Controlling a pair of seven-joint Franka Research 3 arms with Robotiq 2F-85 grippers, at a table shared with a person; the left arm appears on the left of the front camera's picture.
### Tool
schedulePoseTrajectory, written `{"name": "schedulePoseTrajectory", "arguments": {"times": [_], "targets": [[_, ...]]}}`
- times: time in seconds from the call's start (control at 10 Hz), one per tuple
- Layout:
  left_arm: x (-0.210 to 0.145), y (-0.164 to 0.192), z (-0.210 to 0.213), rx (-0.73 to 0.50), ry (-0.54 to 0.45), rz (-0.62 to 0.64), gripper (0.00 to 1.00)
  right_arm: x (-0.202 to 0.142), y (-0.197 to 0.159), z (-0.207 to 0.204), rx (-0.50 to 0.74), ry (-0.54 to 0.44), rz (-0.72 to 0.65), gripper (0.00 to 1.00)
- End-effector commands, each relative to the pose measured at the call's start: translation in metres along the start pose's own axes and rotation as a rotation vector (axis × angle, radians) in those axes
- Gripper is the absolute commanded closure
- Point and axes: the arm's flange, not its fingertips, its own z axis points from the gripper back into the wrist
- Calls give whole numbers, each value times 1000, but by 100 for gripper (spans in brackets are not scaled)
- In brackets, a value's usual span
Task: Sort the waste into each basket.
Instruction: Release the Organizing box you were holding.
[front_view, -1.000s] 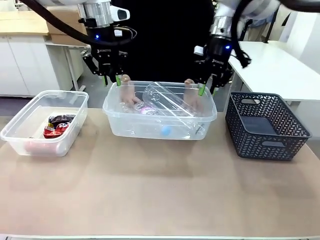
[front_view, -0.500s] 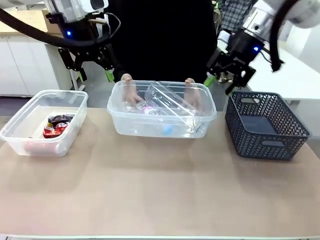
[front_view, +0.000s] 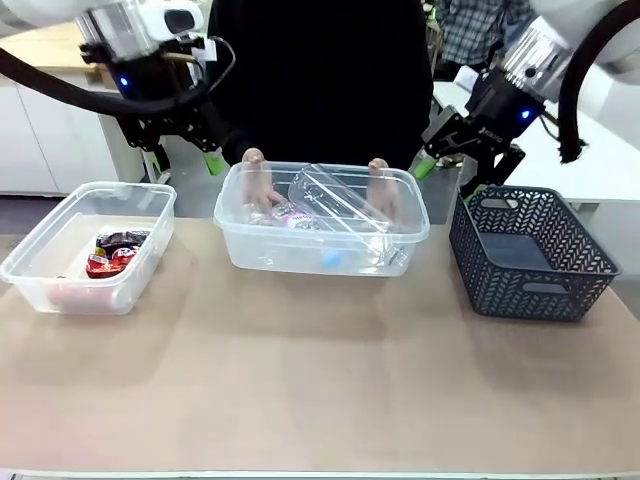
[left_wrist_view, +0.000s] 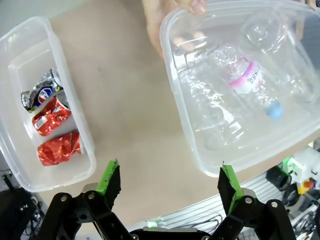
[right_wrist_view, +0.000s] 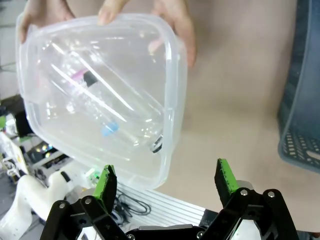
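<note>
Surface: you see a tan table (front_view: 320, 400), white cabinets upper left.
Tubs: two clear tubs, left (front_view: 88, 246) with crushed cans (left_wrist_view: 50, 127), centre (front_view: 322, 222) with bottles (left_wrist_view: 247, 80).
Basket: one grey basket (front_view: 530, 255), right.
Jaws: left gripper (left_wrist_view: 169, 184) and right gripper (right_wrist_view: 164, 181) both wide, holding nothing.

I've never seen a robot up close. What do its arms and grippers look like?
Two white arms with black cables. The left gripper and right gripper are black two-finger claws with green pads, each under a black wrist with a small blue light.

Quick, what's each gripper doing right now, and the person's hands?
Left gripper: open, holding nothing.
Right gripper: open, holding nothing.
Person's hands: gripping the far rim of the middle clear tub.
</note>
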Motion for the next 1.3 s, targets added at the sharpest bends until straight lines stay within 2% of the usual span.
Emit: {"name": "schedulePoseTrajectory", "arguments": {"times": [0.0, 0.5, 0.6, 0.7, 0.8, 0.9, 1.0, 1.1, 1.2], "targets": [[1, -3, 3, 7, -5, 22, 0, 3, 2, 3, 1, 7, 4, 0], [1, -1, 2, 0, -3, 7, 0, 3, 2, 3, 1, 7, 4, 0], [-7, -11, 22, -3, -46, -53, 0, 0, 0, 0, 0, 1, 0, 0], [-32, -11, 45, -55, -100, -100, 0, -40, -26, 41, 148, -38, 25, 0], [-59, -3, 63, -137, -131, -121, 0, -70, -51, 68, 302, -6, 62, 0], [-86, 14, 77, -264, -164, -156, 0, -89, -76, 90, 507, 78, 73, 0], [-107, 43, 89, -472, -221, -168, 0, -97, -97, 106, 684, 117, -42, 0], [-122, 81, 94, -617, -305, -106, 0, -97, -116, 117, 807, 102, -185, 0], [-133, 133, 90, -822, -425, -43, 0, -92, -139, 124, 992, 103, -288, 0]]}}
